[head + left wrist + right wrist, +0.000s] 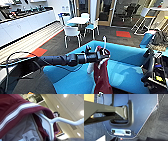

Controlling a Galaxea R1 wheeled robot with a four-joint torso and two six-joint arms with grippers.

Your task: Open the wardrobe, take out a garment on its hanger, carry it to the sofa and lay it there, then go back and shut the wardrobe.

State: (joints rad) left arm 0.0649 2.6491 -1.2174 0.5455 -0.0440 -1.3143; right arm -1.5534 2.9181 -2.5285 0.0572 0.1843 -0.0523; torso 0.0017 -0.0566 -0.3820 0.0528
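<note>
My left arm reaches in from the left, and its gripper (100, 55) is shut on the white hanger (104, 42) just below the tall hook. The maroon garment (102, 78) with white sleeves hangs straight down from it, over the seat of the bright blue sofa (127, 68). In the left wrist view the garment's striped collar (13, 107) and grey quilted lining lie close, with the hanger (50, 122) running through the neck. My right arm (149, 70) hangs folded at the right of the head view, beside the sofa.
Behind the sofa stand white chairs with blue seats (72, 32) around a white table (78, 20). A long white counter (22, 25) runs along the left wall. Red carpet patches (123, 34) mark the dark floor. A blue seat (147, 38) stands at the right.
</note>
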